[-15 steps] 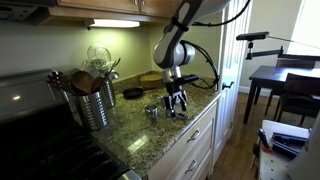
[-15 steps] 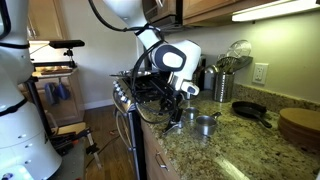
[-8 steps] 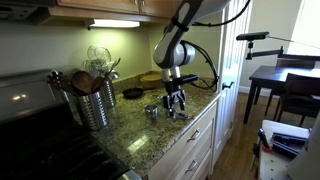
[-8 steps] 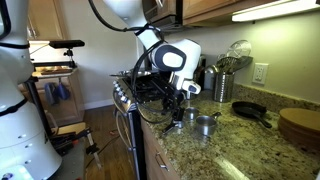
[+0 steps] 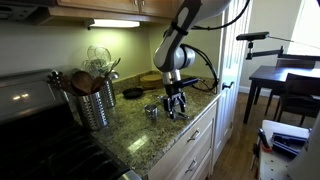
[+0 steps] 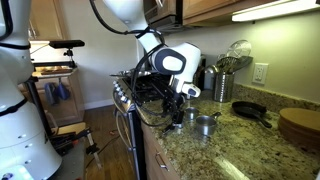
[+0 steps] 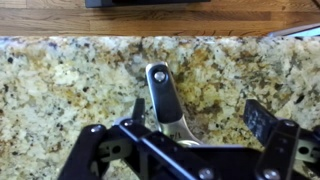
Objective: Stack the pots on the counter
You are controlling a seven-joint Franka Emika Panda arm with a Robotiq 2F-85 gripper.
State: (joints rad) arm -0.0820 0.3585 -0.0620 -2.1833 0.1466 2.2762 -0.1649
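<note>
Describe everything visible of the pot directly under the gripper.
The pot is small, of shiny silver metal. The wrist view shows mainly its flat handle, which points away from the gripper above the speckled granite counter and has a small hole near its rounded end. The open gripper hides most of the body; whether a finger touches it cannot be told. In an exterior view it sits near the counter's front edge, apart from the second pot.
</note>
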